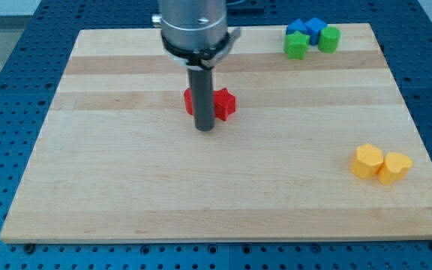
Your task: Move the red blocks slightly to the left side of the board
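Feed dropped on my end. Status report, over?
My tip down, just in front of the red blocks. Rod hides their middle. Board to their left: nothing in the way.

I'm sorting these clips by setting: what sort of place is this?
Probably a robotics lab bench: a wooden board lies on a blue perforated table, with my tip among red blocks.
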Robot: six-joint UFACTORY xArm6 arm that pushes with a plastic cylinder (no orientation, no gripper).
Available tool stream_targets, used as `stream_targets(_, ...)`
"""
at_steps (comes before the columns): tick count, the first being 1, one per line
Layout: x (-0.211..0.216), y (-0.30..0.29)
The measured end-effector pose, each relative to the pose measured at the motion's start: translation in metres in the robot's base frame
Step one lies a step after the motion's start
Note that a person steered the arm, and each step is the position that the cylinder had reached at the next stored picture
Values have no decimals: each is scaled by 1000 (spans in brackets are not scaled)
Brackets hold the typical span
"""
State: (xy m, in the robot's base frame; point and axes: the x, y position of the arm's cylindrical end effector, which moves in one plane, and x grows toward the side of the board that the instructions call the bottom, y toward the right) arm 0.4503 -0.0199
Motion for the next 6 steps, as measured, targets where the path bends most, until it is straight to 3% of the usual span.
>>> stream_targets(2,-1,89)
stream_targets(4,-23,27)
stream_targets(6,-25,46)
